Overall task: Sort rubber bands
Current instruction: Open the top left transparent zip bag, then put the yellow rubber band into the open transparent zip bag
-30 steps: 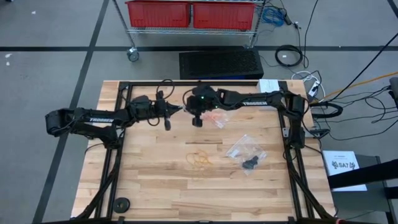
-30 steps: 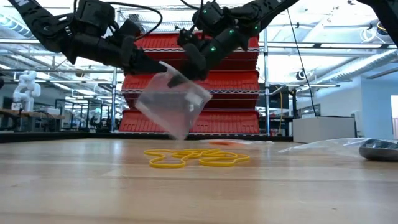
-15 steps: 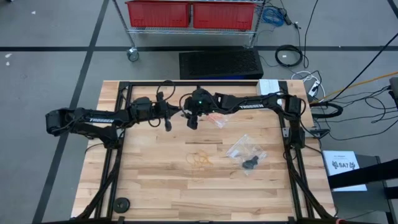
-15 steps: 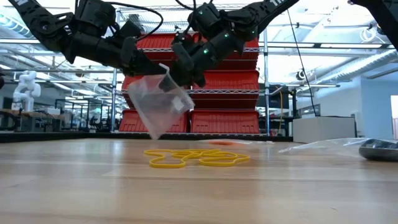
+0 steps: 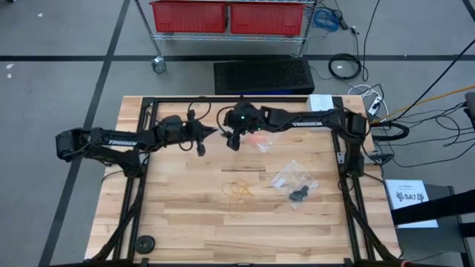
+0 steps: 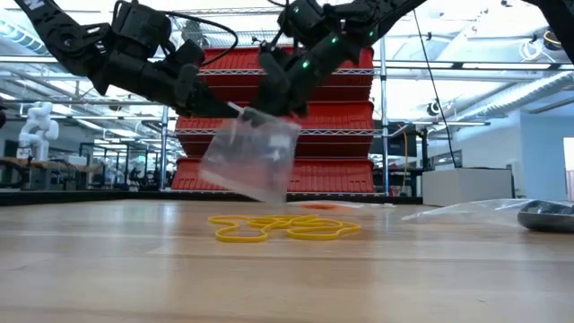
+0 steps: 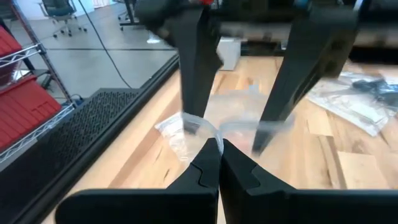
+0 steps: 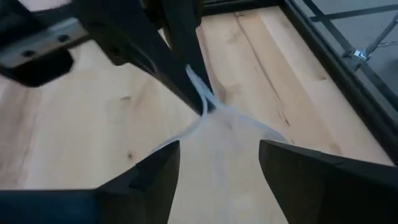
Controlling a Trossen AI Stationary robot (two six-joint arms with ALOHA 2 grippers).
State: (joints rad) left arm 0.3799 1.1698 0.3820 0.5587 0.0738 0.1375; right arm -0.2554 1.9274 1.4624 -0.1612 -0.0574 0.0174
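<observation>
A clear plastic bag (image 6: 251, 161) hangs over the far middle of the table, with my left gripper (image 5: 211, 133) shut on its top. My right gripper (image 8: 217, 146) faces it from the right, open wide. Its fingers stand at either side of the bag's mouth (image 7: 242, 124). Several yellow rubber bands (image 5: 239, 190) lie loose on the wood at the table's middle and also show in the low view (image 6: 282, 227). Orange bands (image 5: 257, 141) lie under the right arm, in or on clear plastic. Black bands (image 5: 297, 194) sit in another clear bag. My left gripper pinches the bag's top rim (image 8: 204, 107) between its two fingertips, reaching in from the table's left, nearly level. The bag hangs below the fingers, tilted and clear of the table. My right gripper has its spread fingers (image 7: 189, 93) at the bag's mouth; I cannot tell whether they touch the film.
A black metal frame (image 5: 148, 111) runs along the table's left, far and right sides. The clear bag with the black bands (image 5: 293, 178) lies right of centre, and a round black foot (image 5: 145, 242) sits near the front left corner. Bare wood lies toward the near edge.
My right gripper has opened wide from shut and rolled at the wrist, staying at the bag's top. The bag swung toward the table's left, then back, and now hangs broader and less tilted. My left gripper has kept its pinch.
</observation>
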